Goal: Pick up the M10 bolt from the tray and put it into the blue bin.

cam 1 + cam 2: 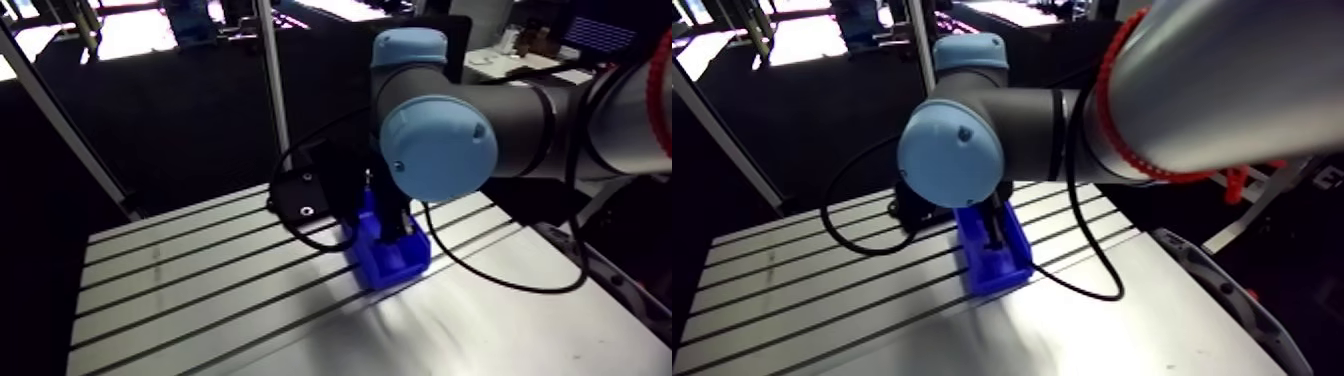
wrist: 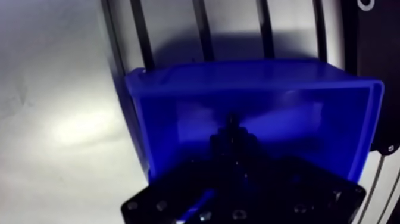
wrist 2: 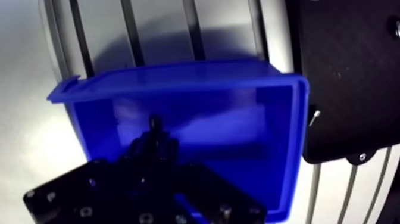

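Note:
The blue bin stands on the slotted table, directly under the wrist. My gripper reaches down into the bin's open top, its dark fingers drawn close together. A small dark stub, the M10 bolt, pokes out between the fingertips, over the bin's floor. In the arm view the gripper hangs inside the bin, half hidden by the arm's joint. The black tray lies right beside the bin; what it holds is out of sight.
A smooth, unslotted surface stretches away from the bin on the side opposite the tray. A black cable loops over the table near the bin. A slanted metal post stands at the table's far corner.

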{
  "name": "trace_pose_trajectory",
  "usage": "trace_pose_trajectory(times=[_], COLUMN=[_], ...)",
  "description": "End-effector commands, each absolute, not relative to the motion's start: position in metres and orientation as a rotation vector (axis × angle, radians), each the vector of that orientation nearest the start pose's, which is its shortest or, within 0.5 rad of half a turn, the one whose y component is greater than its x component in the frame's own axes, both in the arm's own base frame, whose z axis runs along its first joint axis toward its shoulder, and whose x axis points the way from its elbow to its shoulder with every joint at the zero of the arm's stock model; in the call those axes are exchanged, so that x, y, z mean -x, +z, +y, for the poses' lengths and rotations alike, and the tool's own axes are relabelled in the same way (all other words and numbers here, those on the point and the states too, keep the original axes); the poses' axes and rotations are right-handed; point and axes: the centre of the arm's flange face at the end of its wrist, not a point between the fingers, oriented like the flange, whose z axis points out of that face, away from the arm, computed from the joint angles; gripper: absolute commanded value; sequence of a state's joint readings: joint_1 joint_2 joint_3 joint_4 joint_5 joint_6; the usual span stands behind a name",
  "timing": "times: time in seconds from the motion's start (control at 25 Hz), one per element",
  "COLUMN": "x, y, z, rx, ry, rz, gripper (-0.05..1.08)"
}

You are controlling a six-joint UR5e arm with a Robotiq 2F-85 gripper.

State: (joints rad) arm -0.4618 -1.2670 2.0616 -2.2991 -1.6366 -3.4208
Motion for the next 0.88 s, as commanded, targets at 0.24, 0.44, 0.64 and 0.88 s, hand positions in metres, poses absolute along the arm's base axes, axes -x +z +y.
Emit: trace_pose_trajectory(times=[0.24, 0.44, 0.64, 0.88], x=[0.5039, 0.5052, 0.5047, 0.5032], y=[0.167, 0.1692, 0.1693, 0.1763], z=[0.1095, 0.1103, 0.1092, 0.1084], rx=[1.956, 1.958, 1.96, 1.963], ry=[-0.041, -0.022, -0.025, -0.016], rz=[2.347, 2.35, 2.348, 2.348], gripper=[0.95, 0.83, 0.34, 0.01])
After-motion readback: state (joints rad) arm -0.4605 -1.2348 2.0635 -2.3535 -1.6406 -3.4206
